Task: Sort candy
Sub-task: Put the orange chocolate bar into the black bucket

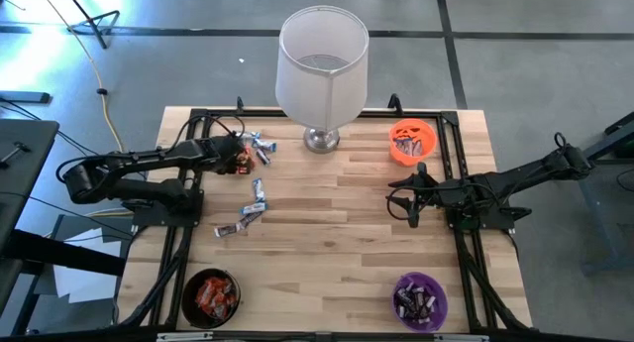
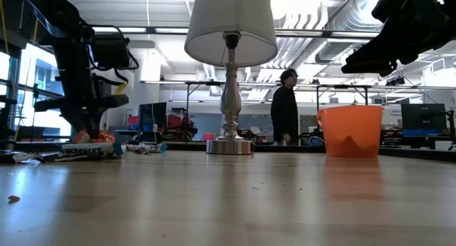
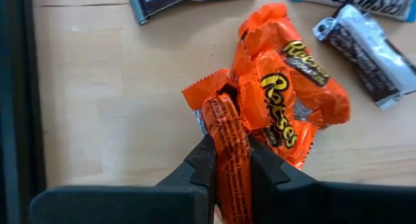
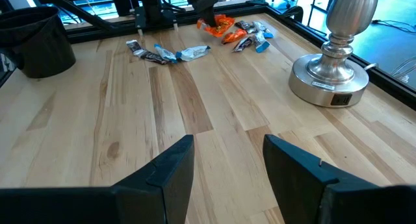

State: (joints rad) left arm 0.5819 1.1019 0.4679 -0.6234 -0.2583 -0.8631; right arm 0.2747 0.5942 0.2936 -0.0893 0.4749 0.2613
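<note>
Your orange candy bar is pinched between the fingers of the left gripper, which sits low over the desk near its back left corner. The fingers are clenched on that wrapper, and the bar stands on end between them. Right against it lie two more orange candies, bunched together and touching the held one.

Around that cluster you have a few dark and silvery blue-white candies just beside the gripper toward the lamp, and a second loose group nearer the middle of the left side, well apart from the first.

Farther out, the black bowl at the front left holds orange and reddish wrappers, the purple bowl at the front right holds dark and silvery ones, and the orange bowl at the back right also has candy in it. The lamp stands at the back centre of the desk.

Your right gripper waits on the right side between the orange and purple bowls, its fingers spread apart and grasping nothing.

In the room behind, a person in dark clothes stands beyond the desk.
</note>
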